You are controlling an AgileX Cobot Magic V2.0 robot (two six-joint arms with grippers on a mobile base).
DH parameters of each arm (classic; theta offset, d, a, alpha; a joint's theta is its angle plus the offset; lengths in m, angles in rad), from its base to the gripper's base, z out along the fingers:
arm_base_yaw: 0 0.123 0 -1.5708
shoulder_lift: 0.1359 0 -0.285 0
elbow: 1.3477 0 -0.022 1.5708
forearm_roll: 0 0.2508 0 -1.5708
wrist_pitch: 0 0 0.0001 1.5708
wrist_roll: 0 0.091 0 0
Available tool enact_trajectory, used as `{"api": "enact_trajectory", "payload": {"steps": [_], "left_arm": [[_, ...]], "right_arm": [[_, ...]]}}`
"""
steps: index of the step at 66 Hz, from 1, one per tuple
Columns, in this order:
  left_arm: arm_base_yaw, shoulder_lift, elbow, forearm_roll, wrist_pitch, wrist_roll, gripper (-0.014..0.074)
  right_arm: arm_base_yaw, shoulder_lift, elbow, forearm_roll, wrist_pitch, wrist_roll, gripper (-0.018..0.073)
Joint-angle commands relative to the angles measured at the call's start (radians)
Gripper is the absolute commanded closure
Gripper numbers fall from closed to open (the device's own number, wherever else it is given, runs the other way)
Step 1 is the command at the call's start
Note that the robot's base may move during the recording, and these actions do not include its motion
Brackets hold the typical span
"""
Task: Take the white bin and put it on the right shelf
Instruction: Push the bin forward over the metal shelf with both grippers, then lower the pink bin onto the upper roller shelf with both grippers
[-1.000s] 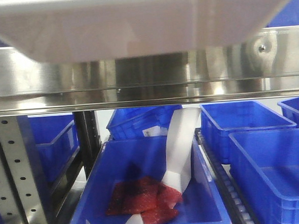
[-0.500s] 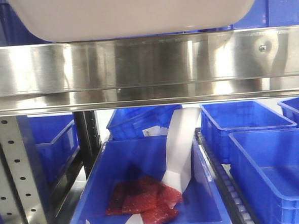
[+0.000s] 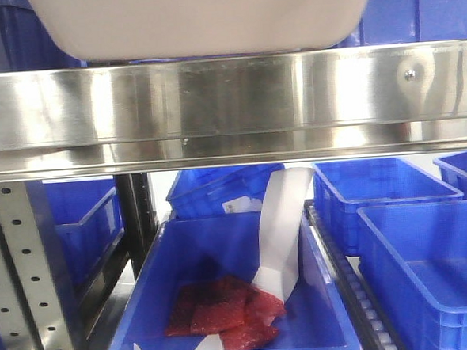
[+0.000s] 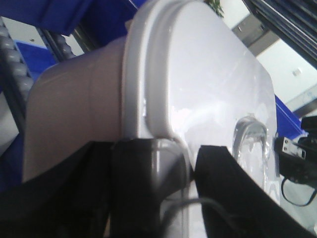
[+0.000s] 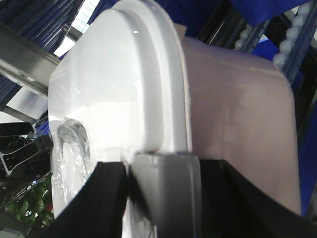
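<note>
The white bin (image 3: 204, 22) fills the top of the front view, its pale underside just above the right shelf's shiny steel front beam (image 3: 229, 104); whether it touches the shelf I cannot tell. In the left wrist view my left gripper (image 4: 173, 171) is shut on the white bin's rim (image 4: 133, 89), one black finger on the lid side and one on the wall side. The glossy lid (image 4: 208, 84) shows its recessed handle (image 4: 252, 141). My right gripper (image 5: 166, 186) is shut on the white bin's opposite rim (image 5: 171, 99) in the same way.
Under the beam stand several blue bins; the nearest blue bin (image 3: 228, 346) holds red packets (image 3: 226, 306) and a white paper strip (image 3: 283, 227). A perforated grey upright (image 3: 21, 275) stands at the left. Roller tracks (image 3: 360, 294) run between the lower bins.
In the front view the white bin's underside has shrunk and risen from overlapping the beam to sitting above it, moving away from the camera. Both grippers hold on.
</note>
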Motion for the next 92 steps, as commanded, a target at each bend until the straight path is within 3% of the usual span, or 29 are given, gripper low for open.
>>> {"api": "enact_trajectory", "payload": {"steps": [1,34,38,48,55,67,86,92], "left_arm": [[-0.031,-0.020,-0.039,-0.138,0.047,0.009,0.0354],[-0.031,0.003,-0.039,-0.123,-0.028,0.033,0.0296],[-0.031,0.003,-0.039,-0.119,-0.037,0.033,0.0282],[-0.031,0.003,-0.039,-0.107,-0.066,0.036,0.0164],[-0.031,0.003,-0.039,-0.063,-0.085,0.036,0.0098],[-0.010,0.003,-0.039,-0.044,-0.099,0.036,0.0100],[0.034,0.003,-0.039,-0.042,-0.099,0.036,0.0104],[0.034,0.003,-0.039,-0.042,-0.096,0.036,0.0160]], "right_arm": [[0.025,-0.013,-0.058,0.136,0.065,-0.007,0.0173],[0.025,0.086,-0.094,0.148,0.016,-0.007,0.0166],[0.025,0.094,-0.094,0.148,0.015,-0.007,0.0134],[0.025,0.103,-0.094,0.144,0.005,-0.008,-0.0061],[0.023,0.103,-0.094,0.134,-0.010,-0.008,-0.0047],[-0.011,0.103,-0.094,0.119,-0.072,-0.008,-0.0048],[-0.086,0.103,-0.094,0.115,-0.016,-0.008,-0.0048],[-0.086,0.103,-0.094,0.093,-0.015,-0.008,-0.0046]]}}
